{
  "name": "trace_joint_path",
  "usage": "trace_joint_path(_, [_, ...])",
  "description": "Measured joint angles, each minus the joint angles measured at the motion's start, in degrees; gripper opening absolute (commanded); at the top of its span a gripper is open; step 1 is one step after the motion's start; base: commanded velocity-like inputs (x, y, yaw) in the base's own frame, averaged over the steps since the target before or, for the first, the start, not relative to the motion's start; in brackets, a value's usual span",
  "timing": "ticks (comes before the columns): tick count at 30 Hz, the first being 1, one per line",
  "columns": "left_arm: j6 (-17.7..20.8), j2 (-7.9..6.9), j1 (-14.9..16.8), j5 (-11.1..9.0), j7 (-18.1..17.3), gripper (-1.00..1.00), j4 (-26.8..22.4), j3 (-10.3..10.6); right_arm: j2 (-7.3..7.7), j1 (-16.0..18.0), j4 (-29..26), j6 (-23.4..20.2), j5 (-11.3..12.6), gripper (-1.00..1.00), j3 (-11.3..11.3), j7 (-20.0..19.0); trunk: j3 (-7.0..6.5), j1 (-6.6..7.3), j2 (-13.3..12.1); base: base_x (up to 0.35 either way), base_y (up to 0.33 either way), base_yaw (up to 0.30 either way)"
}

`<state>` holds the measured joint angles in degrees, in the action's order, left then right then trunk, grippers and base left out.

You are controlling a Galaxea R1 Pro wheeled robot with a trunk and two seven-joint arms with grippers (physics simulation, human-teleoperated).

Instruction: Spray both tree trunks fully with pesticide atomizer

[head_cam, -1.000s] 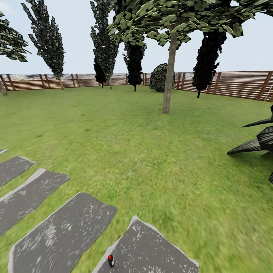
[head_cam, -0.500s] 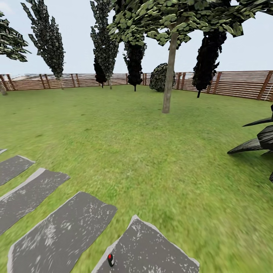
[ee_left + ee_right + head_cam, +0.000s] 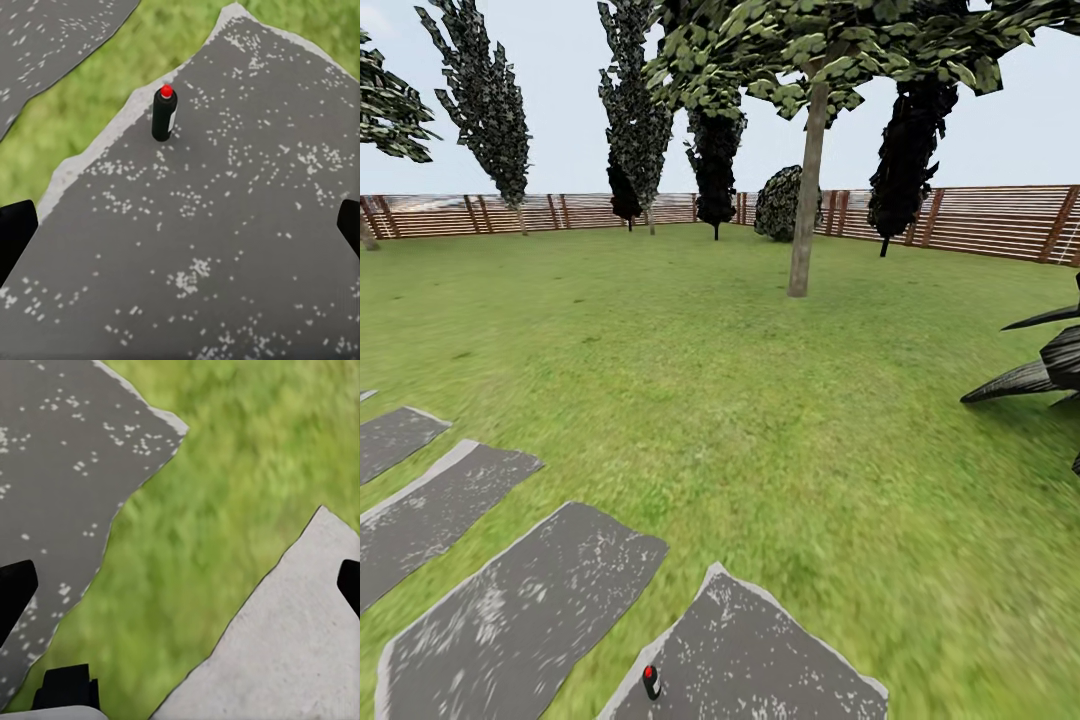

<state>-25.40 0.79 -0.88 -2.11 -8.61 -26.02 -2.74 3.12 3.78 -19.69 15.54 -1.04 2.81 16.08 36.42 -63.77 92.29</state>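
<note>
One pesticide atomizer (image 3: 651,682) stands upright at bottom centre; one light-green tree (image 3: 807,180) shows (upper middle). Both grippers, left (image 3: 180,225) and right (image 3: 180,585), hang spread and empty. The atomizer sits slightly higher in frame than before.

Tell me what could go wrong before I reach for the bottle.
The pesticide atomizer stands upright, small and narrow, near the edge of a grey paving slab, so a glancing touch would likely tip it onto the grass. In the head view it sits at the very bottom edge, so it could slip out of frame. The left gripper looks wide open, well short of it.
</note>
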Motion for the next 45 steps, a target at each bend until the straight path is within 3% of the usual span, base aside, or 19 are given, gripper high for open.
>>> trace_joint_path(8, [0.03, -0.03, 0.0, 0.0, 0.06, 1.0, -0.64, 0.03, 0.12, 0.0, 0.0, 0.07, -0.02, 1.0, -0.02, 0.0, 1.44, -1.76, 3.21, 0.0, 0.0, 0.0])
trace_joint_path(12, [0.23, -0.18, 0.01, 0.08, 0.92, 1.0, -6.52, -0.64, 0.82, 0.29, -0.31, 0.03, -0.02, 1.0, -0.09, 0.01, 2.15, -2.64, 4.81, 0.0, 0.0, 0.0])
trace_joint_path(18, [0.27, -0.11, 0.01, 0.16, 5.18, 1.0, -11.73, -0.57, 1.54, 0.5, -0.5, 0.08, 0.05, 1.0, -0.17, 0.08, 3.23, -3.95, 7.22, 0.0, 0.0, 0.0])
trace_joint_path(24, [0.36, -0.02, 0.0, 0.13, 5.93, 1.0, -18.44, -0.45, 1.66, 0.53, -1.46, 0.1, 0.13, 1.0, -0.28, 0.4, 4.31, -5.27, 9.63, 0.0, 0.0, 0.0])
trace_joint_path(28, [0.42, 0.15, 0.0, 0.18, 6.0, 1.0, -19.52, -0.43, 1.7, 0.53, -2.04, 0.02, 0.21, 1.0, -0.39, 0.49, 5.03, -6.15, 11.23, 0.0, 0.0, 0.0])
trace_joint_path(33, [0.52, 1.47, 0.02, 0.24, 6.04, 1.0, -20.12, -0.36, 2.21, 2.19, -3.16, -0.46, 0.14, 1.0, -0.42, 0.46, 5.92, -7.25, 13.23, 0.0, 0.0, 0.0])
trace_joint_path(37, [1.11, 2.21, 2.56, 0.26, 6.11, 1.0, -20.24, -0.34, 5.95, 7.93, -3.74, -3.67, 0.25, 1.0, -0.43, 0.29, 6.63, -8.13, 14.84, 0.0, 0.0, 0.0])
trace_joint_path(39, [2.87, 2.46, 6.85, 0.27, 6.16, 1.0, -20.0, -0.34, 8.57, 12.77, -3.76, -5.29, 0.33, 1.0, -0.43, 0.12, 6.98, -8.56, 15.64, 0.0, 0.0, 0.0])
trace_joint_path(44, [8.08, 2.59, 14.83, 0.25, 6.22, 1.0, -17.06, -0.39, 11.33, 18.17, -3.58, -6.21, 0.47, 1.0, -0.48, 0.03, 7.89, -9.66, 17.64, 0.0, 0.0, 0.0])
trace_joint_path(45, [9.35, 2.64, 17.77, 0.23, 6.23, 1.0, -14.8, -0.39, 12.06, 19.2, -3.55, -6.3, 0.46, 1.0, -0.5, 0.02, 8.06, -9.88, 18.04, 0.0, 0.0, 0.0])
